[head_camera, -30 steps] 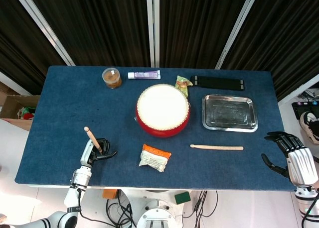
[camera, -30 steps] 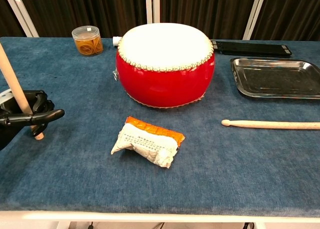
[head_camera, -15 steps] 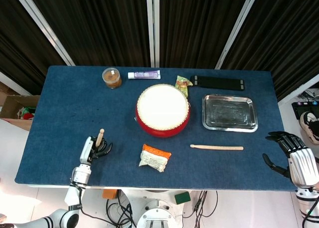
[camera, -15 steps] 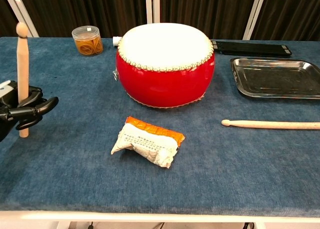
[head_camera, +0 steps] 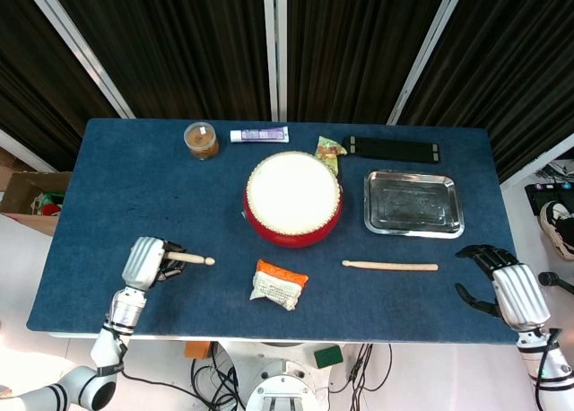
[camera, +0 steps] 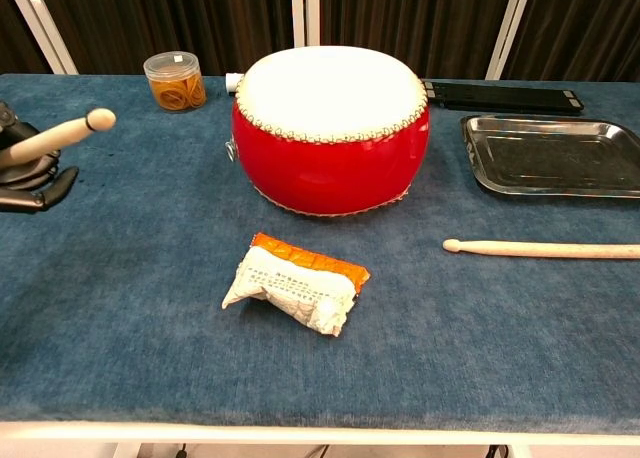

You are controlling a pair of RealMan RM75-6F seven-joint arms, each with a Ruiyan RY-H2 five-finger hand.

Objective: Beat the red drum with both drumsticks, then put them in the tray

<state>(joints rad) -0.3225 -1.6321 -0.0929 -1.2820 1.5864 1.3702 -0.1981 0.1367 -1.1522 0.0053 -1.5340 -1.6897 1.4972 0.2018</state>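
While the left hand (head_camera: 148, 261) grips one drumstick (head_camera: 193, 259), its tip aimed toward the red drum (head_camera: 293, 198), the second drumstick (head_camera: 390, 266) lies on the desk (head_camera: 126, 178) below the tray (head_camera: 413, 204); the right hand (head_camera: 500, 284) hangs released, fingers apart.

red drum (head_camera: 293, 198) with white head, upright mid-bench; steel tray (head_camera: 413, 204) lying just to its right; one wooden drumstick (head_camera: 390, 266) flat before the tray; second drumstick (camera: 58, 135) gripped by left hand (head_camera: 149, 262), tip toward the drum.

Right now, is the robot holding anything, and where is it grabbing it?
Its left hand holds a drumstick by the butt end. The right hand holds nothing.
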